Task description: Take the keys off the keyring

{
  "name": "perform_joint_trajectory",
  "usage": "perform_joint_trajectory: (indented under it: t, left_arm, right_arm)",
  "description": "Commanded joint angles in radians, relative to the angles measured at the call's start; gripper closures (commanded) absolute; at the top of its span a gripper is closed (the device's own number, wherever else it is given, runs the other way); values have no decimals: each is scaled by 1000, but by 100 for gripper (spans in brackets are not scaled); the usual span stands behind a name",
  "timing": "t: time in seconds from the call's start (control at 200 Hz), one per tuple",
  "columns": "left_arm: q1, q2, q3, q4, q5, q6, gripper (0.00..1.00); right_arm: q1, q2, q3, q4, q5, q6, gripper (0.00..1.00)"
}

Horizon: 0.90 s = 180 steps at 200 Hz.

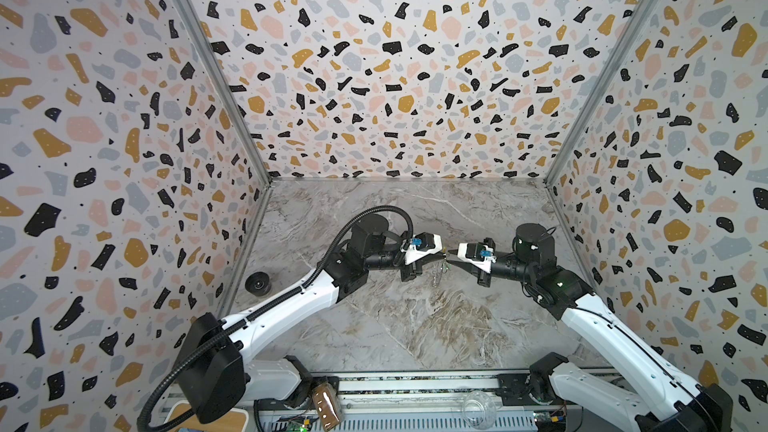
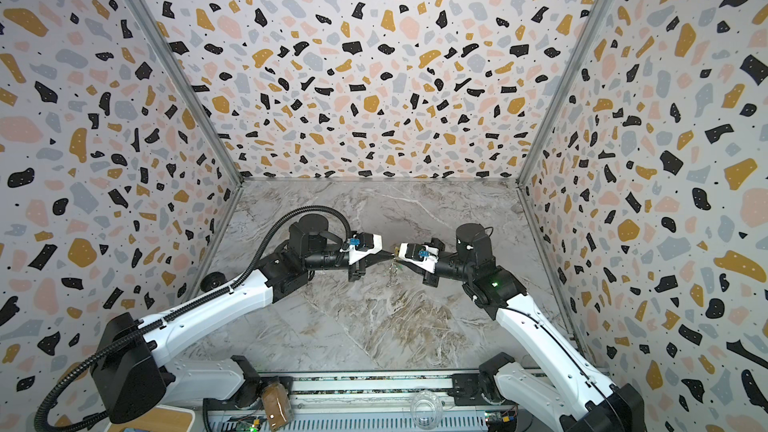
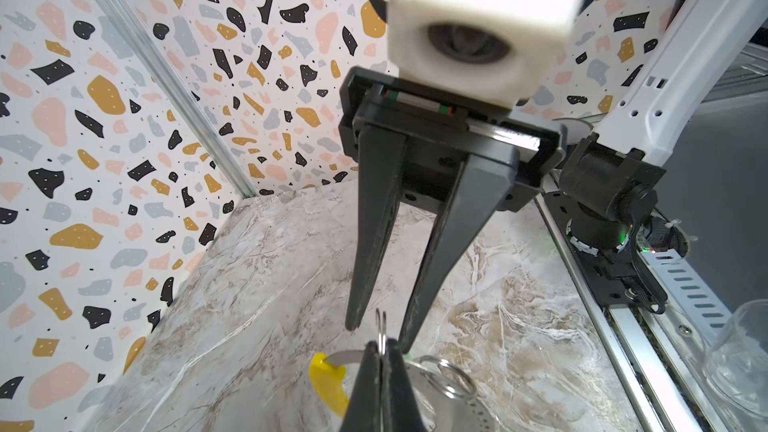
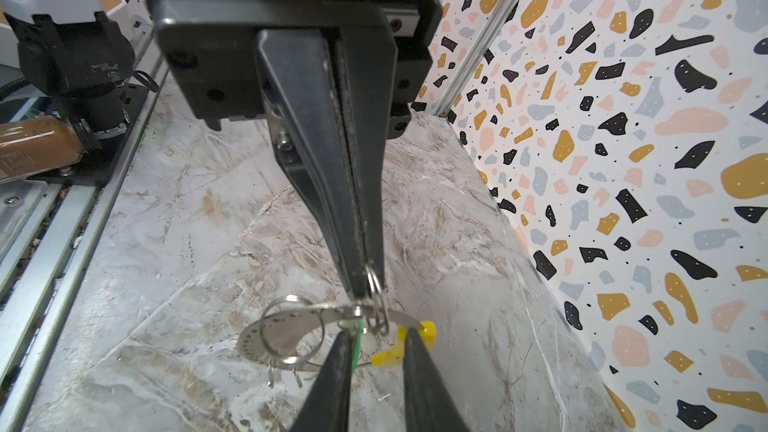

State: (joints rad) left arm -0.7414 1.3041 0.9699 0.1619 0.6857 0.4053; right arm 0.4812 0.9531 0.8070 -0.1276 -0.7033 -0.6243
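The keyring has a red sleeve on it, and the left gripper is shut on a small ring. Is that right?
Not quite: the sleeve on the keyring is yellow, not red, as the left wrist view shows. The rest holds: the left gripper is shut on a small ring.

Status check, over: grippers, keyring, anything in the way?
Left gripper shut on small split ring, keyring hanging from it. Right gripper open, fingers astride keyring near yellow sleeve. Keys not yet off. Dark roll far left, no obstruction.
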Motion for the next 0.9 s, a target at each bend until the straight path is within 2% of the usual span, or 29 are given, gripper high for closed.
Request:
perform_joint_trajectory:
  t: [0.0,0.315,0.616,0.671,0.746,0.896]
  left_arm:
    - [4,1,-14,71,47,-25,100]
    - [4,-2,-17,70,49,-18,100]
    - [4,-1,-17,57,54,-6,100]
    - [4,-4,-17,57,55,-5,100]
    - [5,-8,-17,59,59,-4,100]
    - [14,-6,-14,59,99,-4,100]
  right_arm:
    - [-5,-16,-4,36,-42,33,78]
    - [-12,-6,0,65,-130,60,85]
    - [-16,3,1,54,-132,59,91]
    - [-19,3,3,46,-119,55,89]
    - [-25,-5,7,14,-59,31,76]
    - [-67,-55,-25,2,12,1,74]
